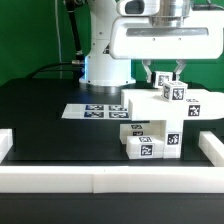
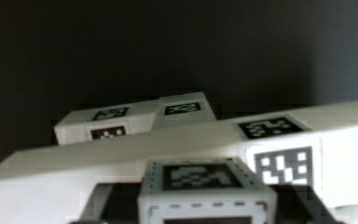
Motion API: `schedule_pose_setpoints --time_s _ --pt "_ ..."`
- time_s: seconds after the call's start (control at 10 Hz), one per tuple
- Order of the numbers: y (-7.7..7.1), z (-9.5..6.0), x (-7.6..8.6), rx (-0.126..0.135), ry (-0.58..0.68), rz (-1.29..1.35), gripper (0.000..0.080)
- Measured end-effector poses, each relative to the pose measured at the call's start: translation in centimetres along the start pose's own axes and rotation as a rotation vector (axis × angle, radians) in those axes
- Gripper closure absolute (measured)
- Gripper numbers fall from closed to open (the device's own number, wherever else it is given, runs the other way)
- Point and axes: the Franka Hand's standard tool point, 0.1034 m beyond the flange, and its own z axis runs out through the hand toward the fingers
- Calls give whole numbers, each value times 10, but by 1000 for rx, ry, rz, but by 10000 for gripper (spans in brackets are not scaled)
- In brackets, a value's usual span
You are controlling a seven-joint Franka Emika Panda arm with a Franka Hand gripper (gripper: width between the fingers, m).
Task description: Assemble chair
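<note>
The hand (image 1: 167, 72) is coming in from twelve o'clock over the black tabletop (image 1: 50, 125), its fingers (image 1: 178, 71) clamping a small tagged block (image 1: 170, 93) at the top of the chair (image 1: 158, 122). The chair parts are sitting toward four o'clock on the tabletop, stacked in a blocky white cluster showing square tags. The marker board (image 1: 90, 111) is lying flat just at nine o'clock of the cluster. White border rails (image 1: 95, 178) are running along six o'clock. In the wrist view, the gripped block (image 2: 201, 190) is filling the foreground, more chair pieces (image 2: 144, 118) beyond it.
</note>
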Motion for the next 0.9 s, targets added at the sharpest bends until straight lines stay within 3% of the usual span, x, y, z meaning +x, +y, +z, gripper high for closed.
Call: schedule_pose_setpoints --time_s 0.2,0.5,0.7,0.8,0.9 --pt "0 0 0 6 -1 172 515" --pt "-2 0 0 43 -11 438 515" --pt "-3 0 0 42 -15 587 515" --pt "-3 0 0 42 -16 621 452" --pt "-3 0 0 41 -16 609 452"
